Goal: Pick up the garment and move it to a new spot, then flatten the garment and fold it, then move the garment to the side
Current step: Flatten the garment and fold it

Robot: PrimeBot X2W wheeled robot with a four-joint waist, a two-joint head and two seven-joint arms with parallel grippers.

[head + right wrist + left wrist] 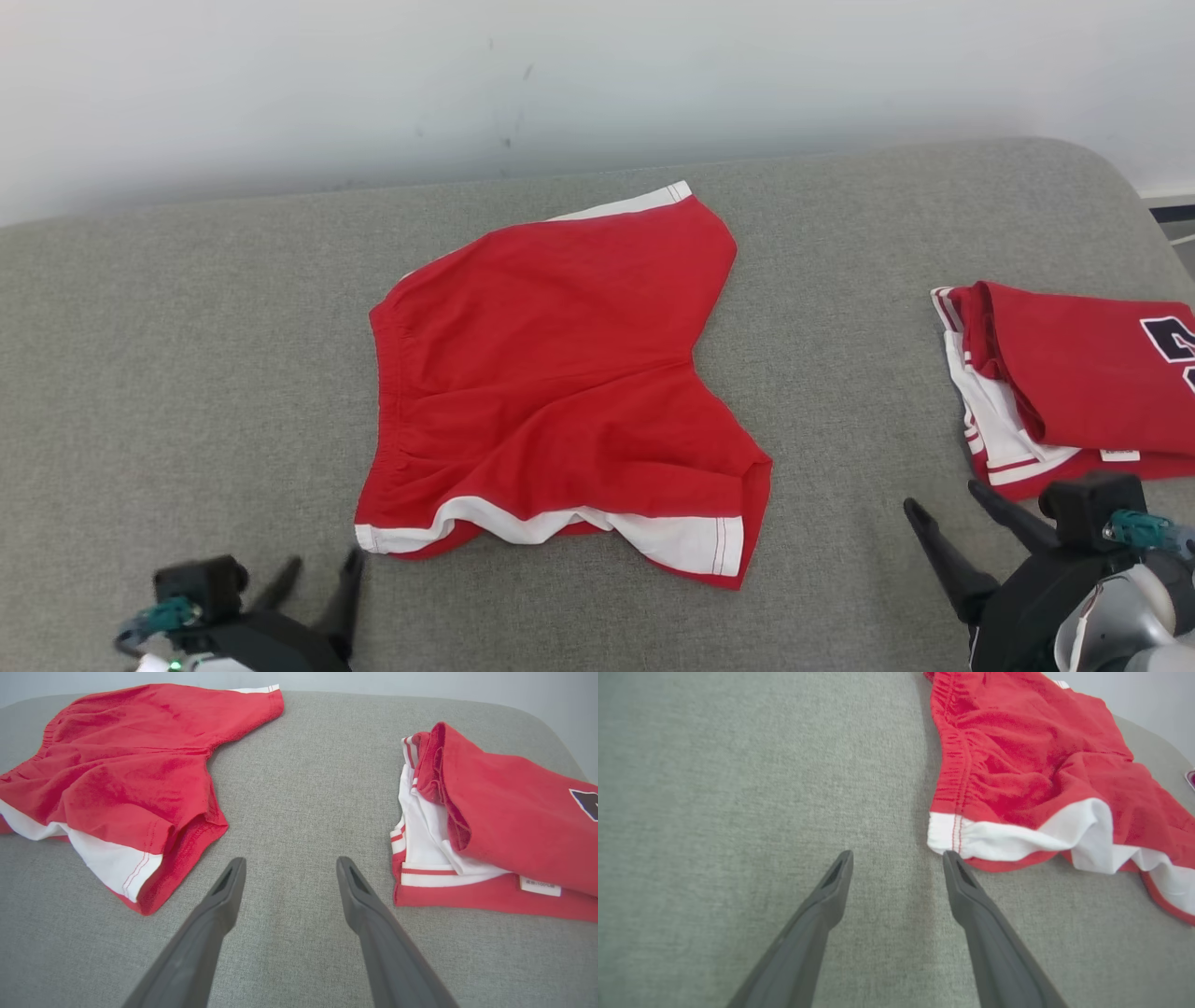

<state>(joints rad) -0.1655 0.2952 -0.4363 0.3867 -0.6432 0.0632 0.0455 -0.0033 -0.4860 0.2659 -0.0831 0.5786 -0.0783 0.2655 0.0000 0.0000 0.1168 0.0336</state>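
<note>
The garment (551, 383) is a pair of red shorts with white trim, lying spread on the grey cushion (187, 373) in the middle of the head view. My left gripper (323, 565) stands open at the lower left, just short of the shorts' near left corner. In the left wrist view the left gripper (898, 857) has bare cushion between its fingers, and the garment (1017, 765) lies up and to the right. My right gripper (943, 495) is open at the lower right. In the right wrist view the right gripper (289, 865) points at grey fabric between the garment (126, 765) and a folded shirt.
A folded red and white shirt (1074, 383) with a dark number lies at the right edge of the cushion, close to my right gripper; it is also in the right wrist view (490, 826). A pale wall (560, 75) runs behind the cushion.
</note>
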